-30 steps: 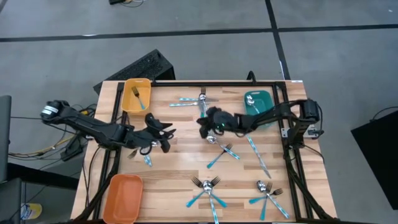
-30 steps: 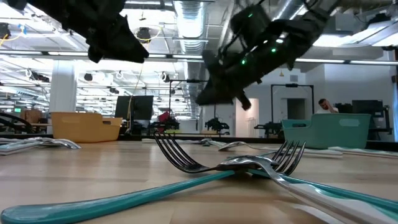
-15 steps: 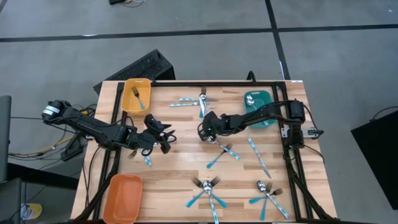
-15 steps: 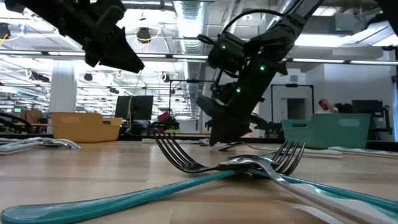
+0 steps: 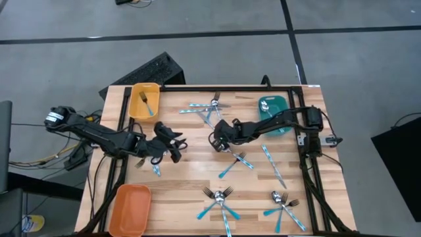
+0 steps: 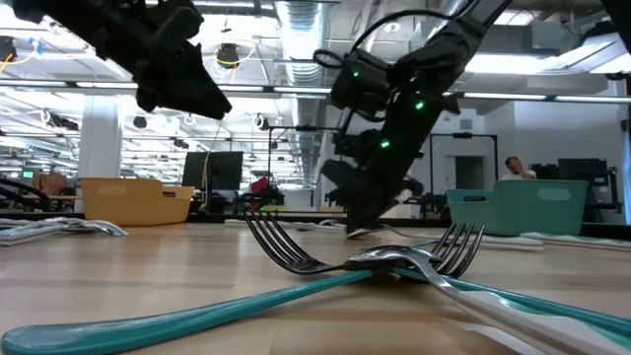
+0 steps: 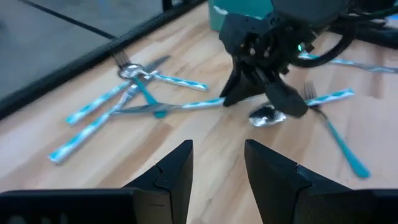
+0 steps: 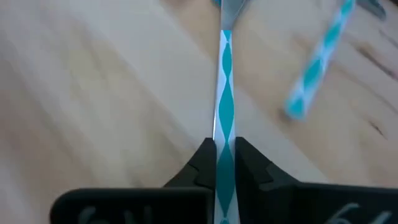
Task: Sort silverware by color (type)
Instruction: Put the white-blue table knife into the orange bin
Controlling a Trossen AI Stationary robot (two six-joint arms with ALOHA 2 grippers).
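My right gripper (image 5: 218,139) is down at the table's middle, shut on a knife (image 7: 268,116) with a silver blade and a teal-and-white handle. My left gripper (image 5: 175,142) hangs open above the table's left half (image 6: 187,89), holding nothing; its fingers frame the left wrist view (image 7: 217,174). More silverware lies flat on the wood: a crossed pile (image 5: 209,106) by the far edge, a crossed fork and spoon near the middle, two piles (image 5: 220,197) (image 5: 283,204) by the near edge, and a few pieces below the left gripper. My right gripper pinches the knife's slim handle (image 8: 225,134) between its two fingers (image 8: 204,158), one on each side, a short way back from the blade (image 8: 233,5). It comes slanting down from the table's right side. In the low view its fingertips (image 6: 360,229) reach the tabletop.
A yellow tray (image 5: 144,100) at the far left corner holds a fork, and a teal tray (image 5: 273,108) at the far right holds a spoon. An orange tray (image 5: 129,209) sits at the near left corner. A knife (image 5: 273,164) lies on the right. Bare wood shows between the arms.
My right gripper has come down from above the table's middle to the tabletop, tipping its fingers downward and shifting slightly toward the near edge, onto the knife.
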